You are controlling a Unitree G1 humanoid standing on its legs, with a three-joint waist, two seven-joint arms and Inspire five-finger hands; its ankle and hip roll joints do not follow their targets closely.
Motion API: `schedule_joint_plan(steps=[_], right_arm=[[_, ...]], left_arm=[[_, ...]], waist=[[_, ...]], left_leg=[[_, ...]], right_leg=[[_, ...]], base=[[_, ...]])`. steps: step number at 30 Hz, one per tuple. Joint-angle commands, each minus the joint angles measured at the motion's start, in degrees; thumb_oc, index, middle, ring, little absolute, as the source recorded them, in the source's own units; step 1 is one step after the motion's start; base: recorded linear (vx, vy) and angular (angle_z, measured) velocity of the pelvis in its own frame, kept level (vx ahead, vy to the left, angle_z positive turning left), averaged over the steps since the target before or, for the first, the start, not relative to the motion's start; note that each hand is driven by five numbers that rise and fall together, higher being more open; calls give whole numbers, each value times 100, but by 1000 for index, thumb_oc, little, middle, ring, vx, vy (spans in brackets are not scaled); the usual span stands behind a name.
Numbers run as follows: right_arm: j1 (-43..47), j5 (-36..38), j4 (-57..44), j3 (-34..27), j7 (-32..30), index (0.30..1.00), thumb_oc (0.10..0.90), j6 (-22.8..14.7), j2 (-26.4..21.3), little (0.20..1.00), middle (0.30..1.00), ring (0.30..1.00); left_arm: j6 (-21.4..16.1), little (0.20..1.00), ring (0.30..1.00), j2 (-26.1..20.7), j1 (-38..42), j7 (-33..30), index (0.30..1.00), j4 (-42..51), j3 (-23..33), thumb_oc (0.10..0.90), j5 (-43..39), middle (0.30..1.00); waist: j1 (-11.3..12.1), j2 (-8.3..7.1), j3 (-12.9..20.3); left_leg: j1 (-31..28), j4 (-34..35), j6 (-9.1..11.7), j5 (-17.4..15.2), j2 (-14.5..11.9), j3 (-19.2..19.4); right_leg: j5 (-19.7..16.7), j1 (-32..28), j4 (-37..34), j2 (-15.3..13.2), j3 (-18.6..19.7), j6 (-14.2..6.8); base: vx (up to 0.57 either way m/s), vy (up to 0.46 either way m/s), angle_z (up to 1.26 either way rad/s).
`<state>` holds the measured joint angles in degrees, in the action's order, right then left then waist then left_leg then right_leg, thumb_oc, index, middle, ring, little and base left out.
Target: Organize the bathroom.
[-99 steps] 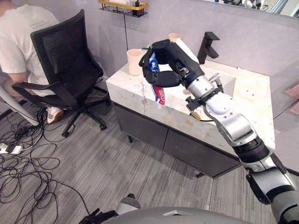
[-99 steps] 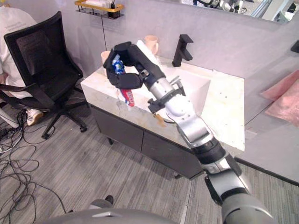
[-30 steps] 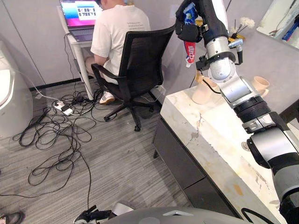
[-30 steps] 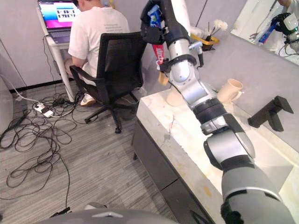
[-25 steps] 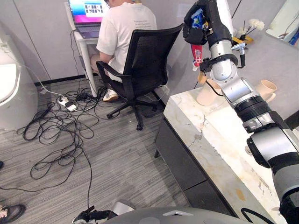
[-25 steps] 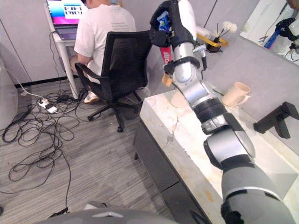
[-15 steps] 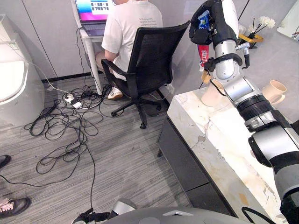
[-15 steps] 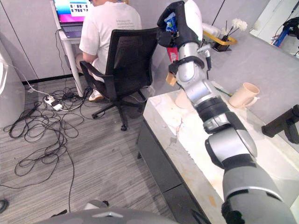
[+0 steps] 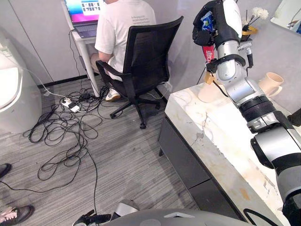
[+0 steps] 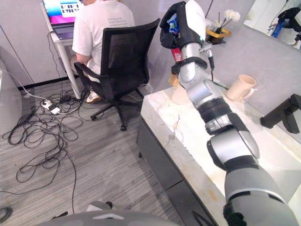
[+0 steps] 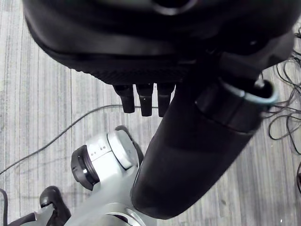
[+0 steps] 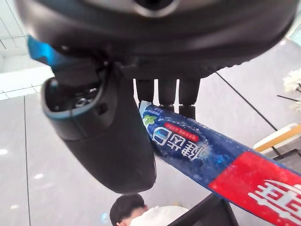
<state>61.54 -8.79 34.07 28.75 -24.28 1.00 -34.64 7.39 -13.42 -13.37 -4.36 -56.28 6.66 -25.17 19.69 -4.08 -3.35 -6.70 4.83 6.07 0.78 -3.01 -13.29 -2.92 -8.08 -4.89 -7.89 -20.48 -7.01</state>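
Note:
My right hand is raised high over the left end of the marble counter, shut on a blue and red toothpaste tube. The tube hangs down from the hand, its red end just above a beige cup on the counter. In the right wrist view the tube lies across the fingers with the thumb beside it. A second beige mug stands further back by the wall. My left hand hangs over the floor with relaxed fingers, holding nothing.
A yellow-rimmed wall shelf with white flowers hangs behind the raised hand. A black faucet stands at the far right. A person sits in a black office chair at a desk to the left. Cables cover the floor.
The right hand has carried the toothpaste tube to the left and slightly up. The camera has turned left, then shifted slightly.

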Motion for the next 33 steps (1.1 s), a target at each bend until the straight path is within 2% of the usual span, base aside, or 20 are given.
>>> schedule_joint_plan(steps=[1,10,24,33], right_arm=[[738,-382,-143,-50,-479,300,400,-210,-739,300,300,300],[555,-292,-36,-106,-538,300,400,-184,-644,300,300,300],[207,-334,100,-251,-662,300,400,-106,-424,300,300,300],[65,-332,37,-312,-721,300,400,-91,-421,300,300,300]], left_arm=[[-199,900,900,-347,159,31,900,-308,-217,800,-127,900],[-174,900,900,-312,221,-59,900,-395,-228,800,-87,900],[-208,900,900,-310,282,-240,900,-447,-138,800,-111,900],[-114,900,900,-368,385,-323,900,-423,-150,800,-162,900]], waist=[[59,-101,443],[68,-77,407],[94,48,301],[27,95,226]], left_leg=[[71,-45,130,-77,-269,858],[74,-75,149,-72,-293,807],[77,-225,140,-144,-276,777],[50,-215,144,-144,-317,819]], right_leg=[[459,-336,29,-111,-75,110],[484,-372,47,-70,-58,157],[491,-430,81,-112,-2,168],[491,-428,93,-95,91,147]], base=[[41,-28,0],[20,-14,0],[31,-3,1],[18,-13,0]])
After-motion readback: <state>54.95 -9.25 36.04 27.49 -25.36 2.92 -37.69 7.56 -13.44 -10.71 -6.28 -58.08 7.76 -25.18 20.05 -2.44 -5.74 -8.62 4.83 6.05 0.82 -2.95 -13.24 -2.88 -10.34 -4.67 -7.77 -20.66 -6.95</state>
